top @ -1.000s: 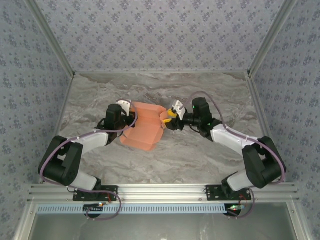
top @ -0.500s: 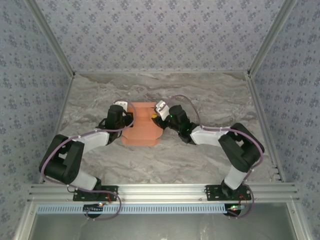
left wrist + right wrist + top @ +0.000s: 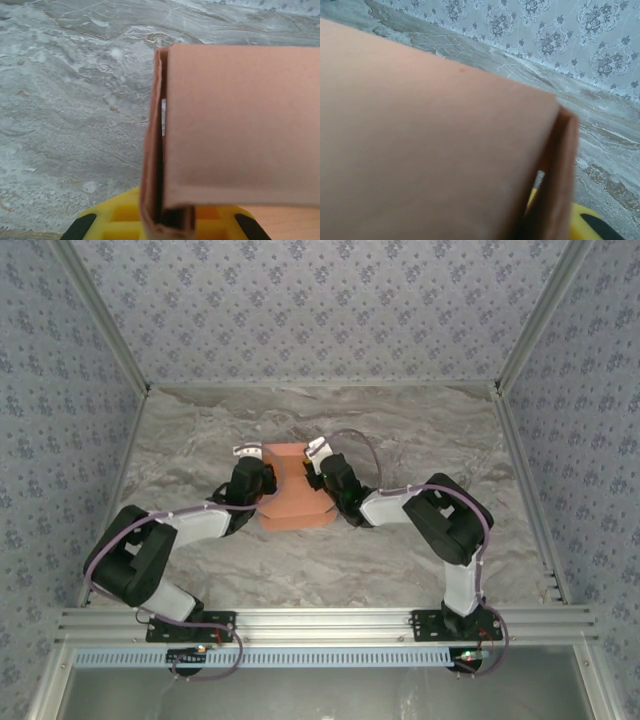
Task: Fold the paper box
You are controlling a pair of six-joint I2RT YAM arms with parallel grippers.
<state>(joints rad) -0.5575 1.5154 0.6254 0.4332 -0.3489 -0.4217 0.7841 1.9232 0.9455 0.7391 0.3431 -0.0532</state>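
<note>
Top external gives us the paper box resting on the marbled grey surface, near its middle and between the two arms, which reach in from either side. We see the left gripper against the box's left edge and the right gripper against its right edge, toward the far corner. From above, the salmon-orange cardboard reads as an open box with its inside showing and a panel folded out toward the front, and we cannot make out its flaps any more finely than that. In the left wrist view a broad panel of the box covers the right side. A narrow doubled wall along that panel's left edge runs down between the yellow fingers of the left gripper, with a thin slit of light between wall and panel. That gripper is clamped on this wall of the box. In the right wrist view a large, blurred panel of the box lies very close to the lens, with a darker side wall standing slightly apart at its right end. One yellow finger shows just beside the foot of that wall. We cannot tell whether the right gripper is closed on the cardboard or merely against it.
</note>
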